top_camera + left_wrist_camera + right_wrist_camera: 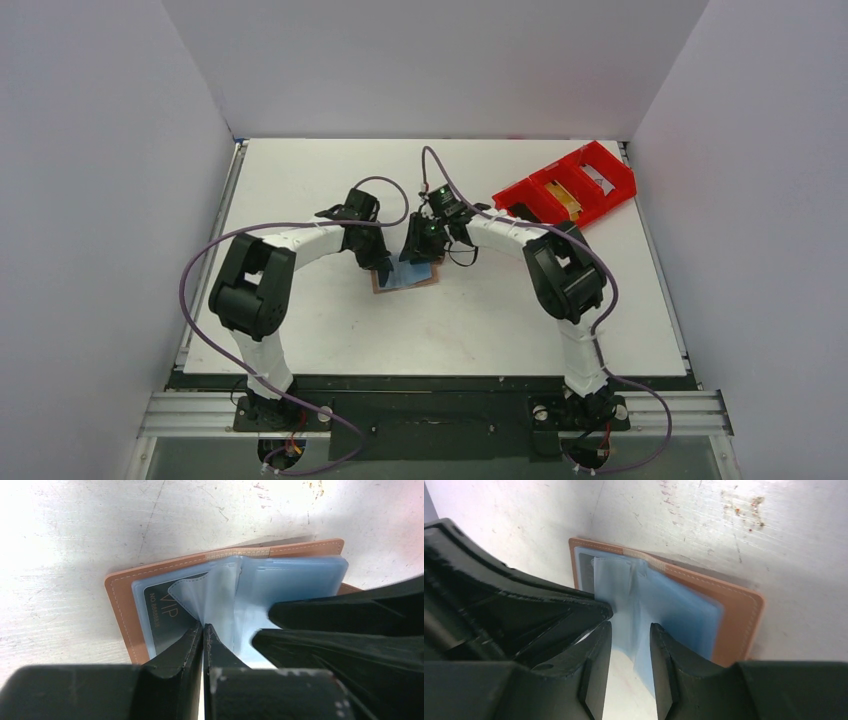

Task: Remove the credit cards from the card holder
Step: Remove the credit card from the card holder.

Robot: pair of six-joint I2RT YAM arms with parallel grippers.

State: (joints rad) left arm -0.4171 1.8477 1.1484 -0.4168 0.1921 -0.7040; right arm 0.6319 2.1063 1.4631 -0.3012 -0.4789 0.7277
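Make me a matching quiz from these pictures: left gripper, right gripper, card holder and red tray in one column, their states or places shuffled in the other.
Column one: 1 left gripper; 2 right gripper; 3 card holder; 4 red tray.
Column two: A far right of the table; B jaws apart; C lying open; D pinched shut on a clear sleeve.
Pairs: 1-D, 2-B, 3-C, 4-A.

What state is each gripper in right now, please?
Left gripper: closed on a clear sleeve of the card holder.
Right gripper: open, gripping nothing.
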